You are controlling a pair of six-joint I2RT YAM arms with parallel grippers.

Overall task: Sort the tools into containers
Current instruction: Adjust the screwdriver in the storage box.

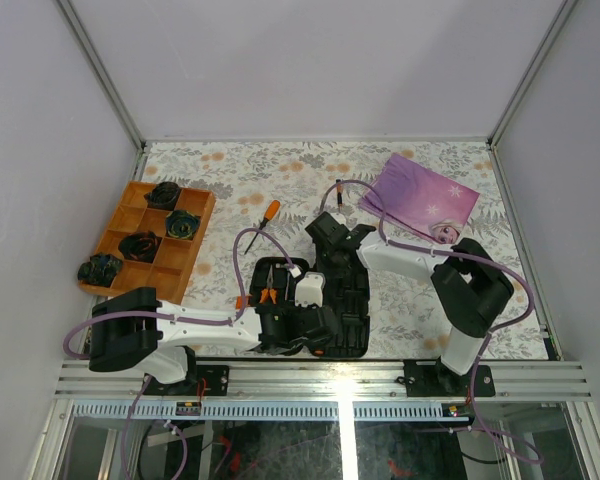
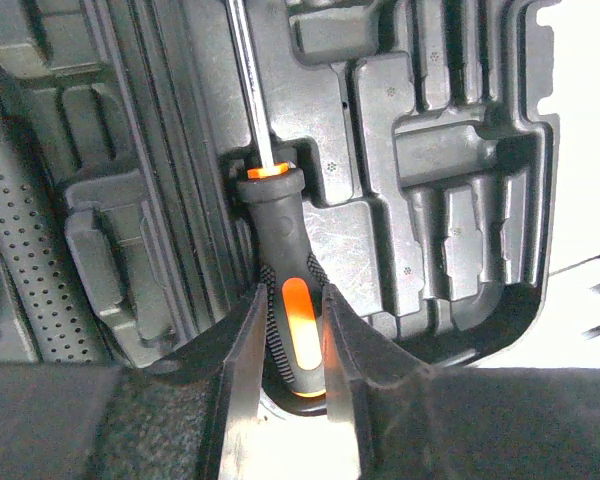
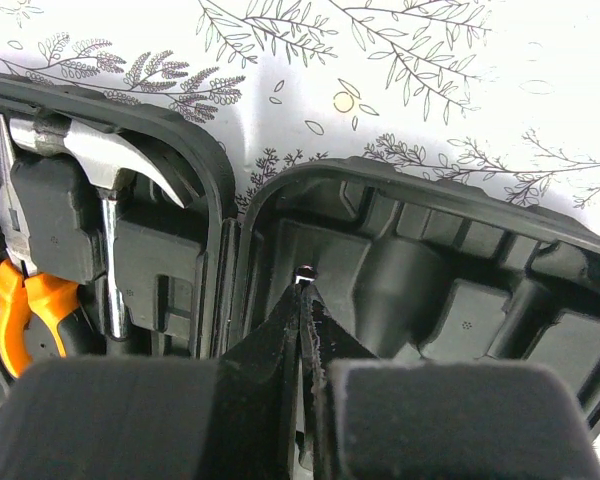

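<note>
Now the black tool case lies open at 6 o'clock of the table, just in front of the 2 arm bases, with both moulded halves facing up. The left gripper is only a little open. Its 2 fingers press on both sides of the black-and-orange handle of a screwdriver. This tool rests at a moulded slot of the case, and its steel shaft points to 12 o'clock in the left wrist view. The right gripper is fully closed and holds the tip of this screwdriver's shaft; its joined tips hang over the right half of the case, near the far rim. In the left half, at 9 o'clock from these tips, a hammer and orange-handled pliers sit in their slots. A loose screwdriver lies on the table at 11 o'clock from the case. An orange tray with black lumps is at 9 o'clock, and a purple bag at 1 o'clock.
</note>
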